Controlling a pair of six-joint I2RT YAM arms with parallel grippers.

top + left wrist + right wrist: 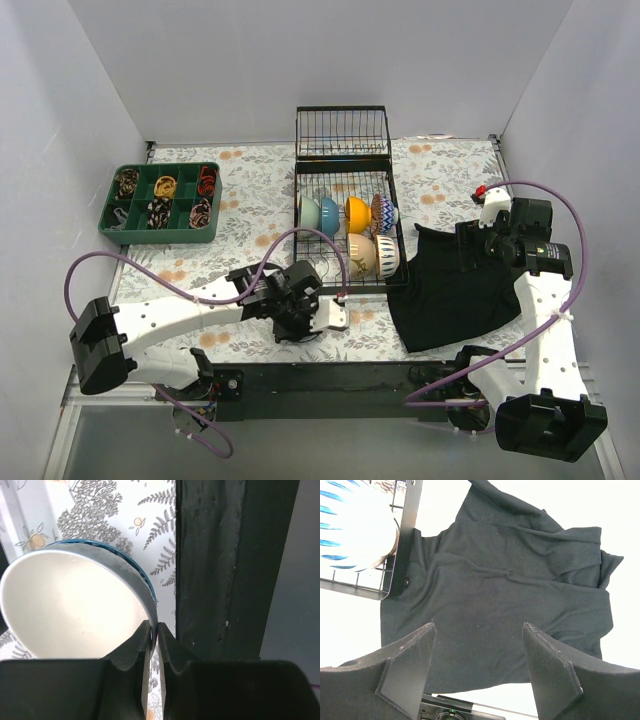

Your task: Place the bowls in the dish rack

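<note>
White-rimmed bowl (75, 610) sits pinched in left gripper (154, 630) (right gripper (479, 626) gapes).

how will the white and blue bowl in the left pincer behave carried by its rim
Likely rigid: the bowl shows no flex though the left pincer pinches only its thin rim. Its glossy inside suggests a slick glaze, so it may slip or swing in that edge grip. It looks ceramic, so probably chips if knocked against the dish rack.

White arms (170, 318); black joints (100, 345); purple cables (545, 184)
</note>
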